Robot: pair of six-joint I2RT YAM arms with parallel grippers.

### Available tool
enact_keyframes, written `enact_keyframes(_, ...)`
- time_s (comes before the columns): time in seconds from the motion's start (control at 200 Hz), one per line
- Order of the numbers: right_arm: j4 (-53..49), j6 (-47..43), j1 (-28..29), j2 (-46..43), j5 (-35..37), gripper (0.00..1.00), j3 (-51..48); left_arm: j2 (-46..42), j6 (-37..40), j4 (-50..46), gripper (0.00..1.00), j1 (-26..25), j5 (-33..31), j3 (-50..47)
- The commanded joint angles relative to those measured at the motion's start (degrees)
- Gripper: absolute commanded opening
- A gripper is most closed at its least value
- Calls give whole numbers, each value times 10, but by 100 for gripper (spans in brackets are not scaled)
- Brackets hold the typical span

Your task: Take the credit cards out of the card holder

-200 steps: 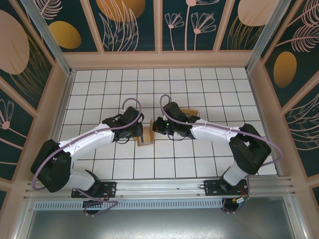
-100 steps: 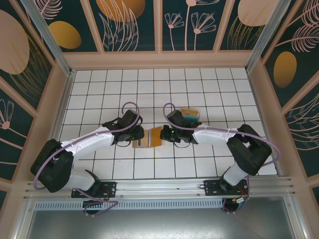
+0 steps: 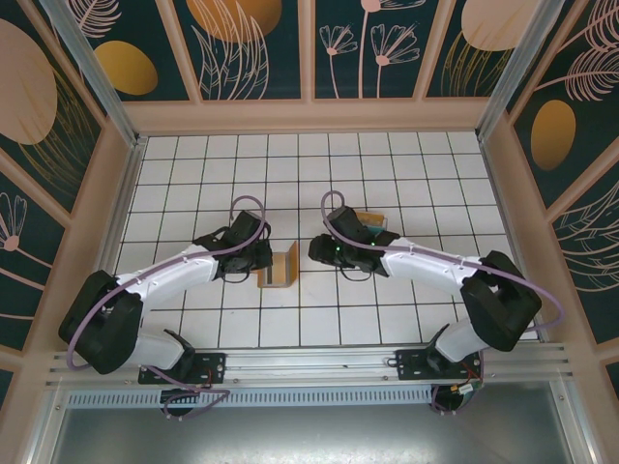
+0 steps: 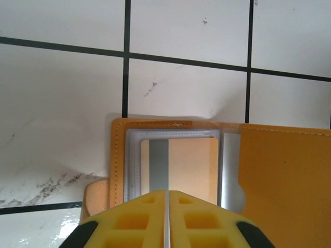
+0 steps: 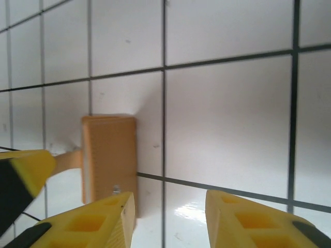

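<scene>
Now left end effector [image 4: 166, 194] clamps the card holder [image 4: 269, 165], likely light and floppy; right end effector [image 5: 169, 199] beside it half-open, empty. Pinch stiff card [image 4: 191, 165] by its edge.

Bright, even overhead illumination, white tiled counter [image 3: 193, 155] free of hard shadows in the top view, soft grey shadow bordering the orange-brown folding card holder [image 5: 108, 155] in both wrist views, specular glare on glossy tiles near the lower frame edges, close-range right pincer [image 5: 170, 212] slightly soft in focus.
</scene>
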Motion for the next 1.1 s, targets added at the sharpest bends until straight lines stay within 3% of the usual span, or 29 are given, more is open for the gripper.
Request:
enact_keyframes(0.0, -25, -14, 13, -11, 16, 41, 38, -11, 17, -12, 10, 8, -14, -6)
enact_keyframes(0.38, 27, -9, 41, 94, -106, 32, 136, -16, 9, -30, 4, 14, -46, -14)
enact_keyframes(0.571, 14, -6, 41, 139, -123, 31, 134, -23, -2, -47, 2, 19, -68, -15)
enact_keyframes(1.096, 20, 3, 23, 152, -122, 29, 73, -13, 27, 29, 3, 20, 55, -21)
